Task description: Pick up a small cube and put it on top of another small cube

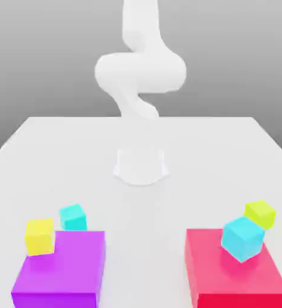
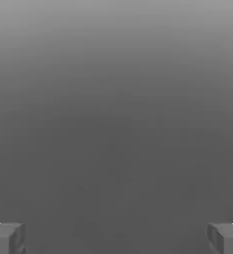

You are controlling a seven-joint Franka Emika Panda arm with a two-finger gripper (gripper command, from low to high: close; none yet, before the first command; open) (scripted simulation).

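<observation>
The hand view shows the hand [image 2: 116, 239] wide, with only grey between its fingers and nothing held. The exterior view instead shows the arm [image 1: 141, 72] over the bench [image 1: 144, 216], and the cubes, all well apart from the hand: the lime cube [image 1: 260, 215] near the red block [image 1: 236, 264], behind the blue cube [image 1: 243, 239]; the turquoise cube [image 1: 73, 218] by the purple block [image 1: 65, 267], near the yellow cube [image 1: 40, 237].
</observation>
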